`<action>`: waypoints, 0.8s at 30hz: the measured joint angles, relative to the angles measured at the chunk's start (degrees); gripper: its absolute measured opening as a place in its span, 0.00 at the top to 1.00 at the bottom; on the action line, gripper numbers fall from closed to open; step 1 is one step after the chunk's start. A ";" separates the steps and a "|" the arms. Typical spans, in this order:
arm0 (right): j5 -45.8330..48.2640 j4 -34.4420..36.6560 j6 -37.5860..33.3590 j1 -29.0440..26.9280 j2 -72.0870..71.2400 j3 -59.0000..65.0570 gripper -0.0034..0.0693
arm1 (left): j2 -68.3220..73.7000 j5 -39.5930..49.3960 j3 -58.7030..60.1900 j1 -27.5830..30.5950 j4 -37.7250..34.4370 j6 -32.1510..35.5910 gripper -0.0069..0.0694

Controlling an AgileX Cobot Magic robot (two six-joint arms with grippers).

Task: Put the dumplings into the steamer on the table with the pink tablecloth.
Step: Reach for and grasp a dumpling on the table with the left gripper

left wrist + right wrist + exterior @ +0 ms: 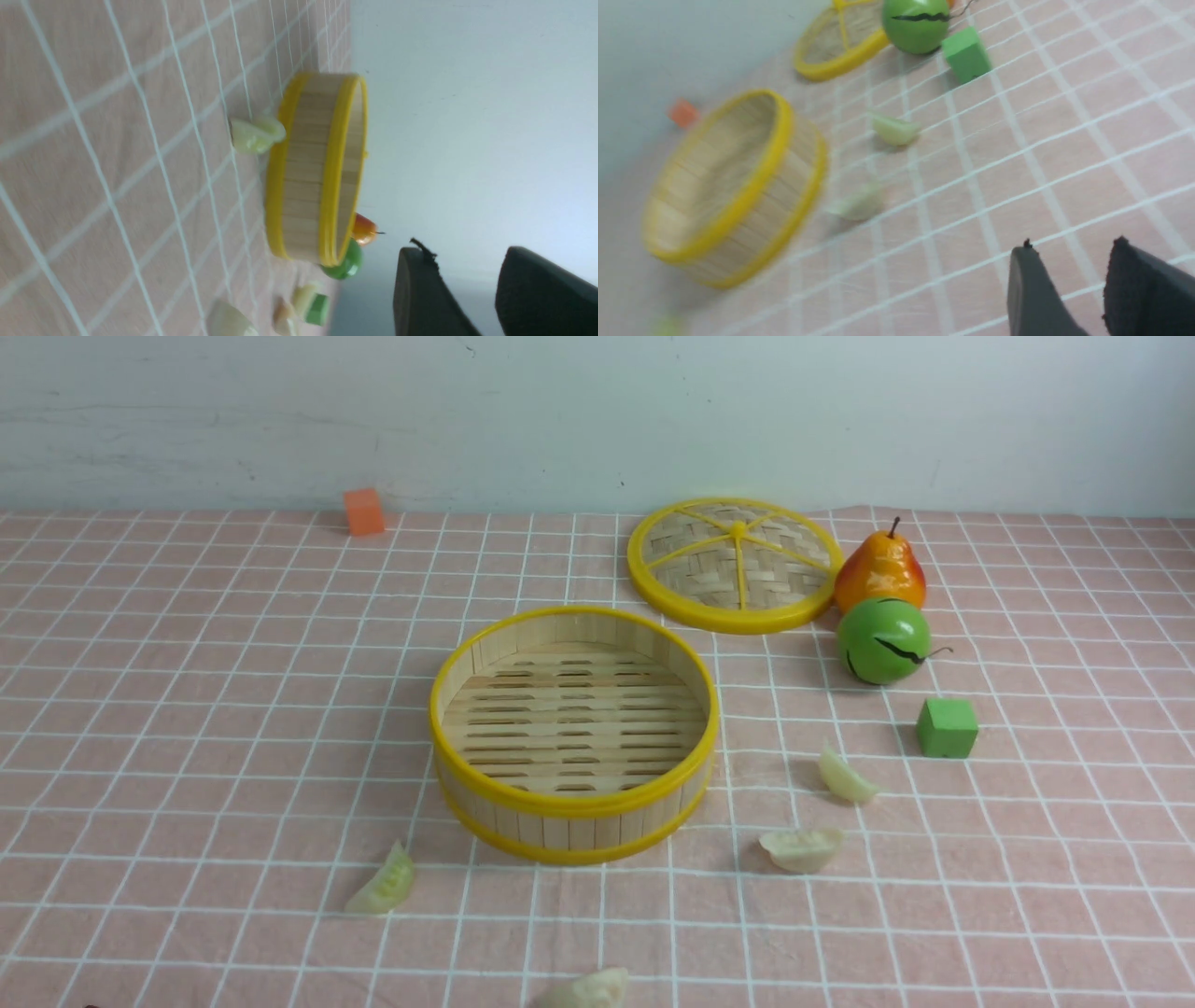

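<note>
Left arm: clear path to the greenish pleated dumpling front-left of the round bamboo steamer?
Probably yes: the greenish pleated dumpling lies alone on pink cloth, apart from the bamboo steamer, on that arm's side; left gripper open, empty.

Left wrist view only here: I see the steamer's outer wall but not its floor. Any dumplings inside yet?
Observer: None. The front view shows the steamer with its slatted floor bare.
Operator: The greenish dumpling looks pressed against the wall. Is it?
Observer: No. It lies on the pink tablecloth clear of the wall, off the steamer's left front.
Operator: Anything behind the steamer that I can't see?
Observer: The lid lies there, toward the right, next to the pear.
</note>
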 joint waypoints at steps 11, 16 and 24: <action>-0.08 16.14 0.23 0.00 0.00 0.17 0.62 | 0.00 1.95 -2.30 0.00 -3.24 12.04 0.60; 0.50 16.09 -9.17 0.00 0.00 0.17 0.62 | 0.52 4.26 -9.93 0.00 -0.74 29.05 0.65; 2.39 8.37 -21.75 0.00 12.59 -13.86 0.94 | 28.28 27.10 -36.49 -0.20 21.96 42.64 0.93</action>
